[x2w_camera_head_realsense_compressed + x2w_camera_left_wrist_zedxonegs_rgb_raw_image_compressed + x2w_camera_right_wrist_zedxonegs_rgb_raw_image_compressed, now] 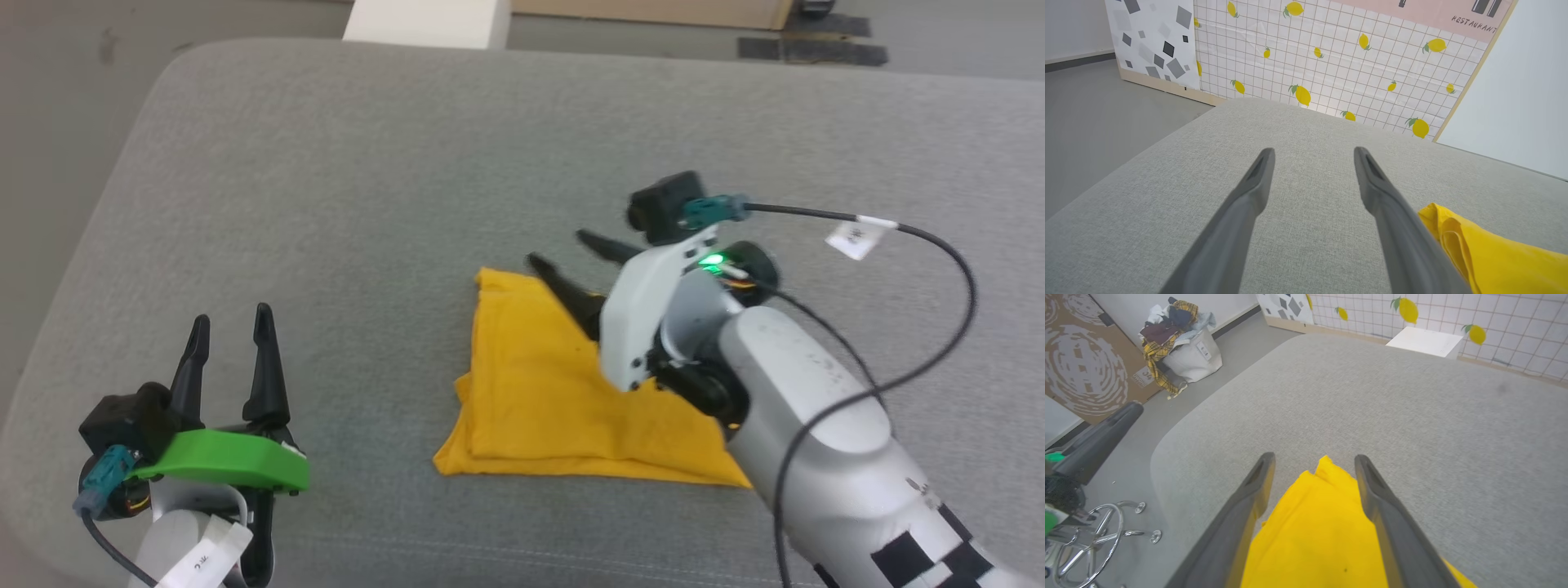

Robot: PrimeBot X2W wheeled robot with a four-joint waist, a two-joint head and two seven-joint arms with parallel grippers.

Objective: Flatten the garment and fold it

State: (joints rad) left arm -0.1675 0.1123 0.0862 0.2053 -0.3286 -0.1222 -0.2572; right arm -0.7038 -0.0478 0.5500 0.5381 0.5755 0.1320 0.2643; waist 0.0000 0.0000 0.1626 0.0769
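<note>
on the grey cushion (367, 163) the yellow shirt (555, 392) is laid folded (layers stacked); the right gripper (559, 247) is spread apart above it, the left gripper (231, 314) spread apart aside.

The garment (555, 392) is lying on a wide cushioned platform (367, 147), toward the front and a little right of centre. The right gripper (559, 247) is hanging over the garment's far edge, fingers pointing away and leftward, and the cloth's far corner is showing between them in the right wrist view. The left gripper (231, 315) is sitting well apart to the garment's left, near the platform's front-left corner. Behind the far edge a box (429, 20) is standing on the floor, a partition panel (1331, 61) rising behind it. Off the platform's left side a laundry bag (1192, 355) — clothes piled in it — is resting on the floor, a chair base (1106, 535) standing nearer.
</note>
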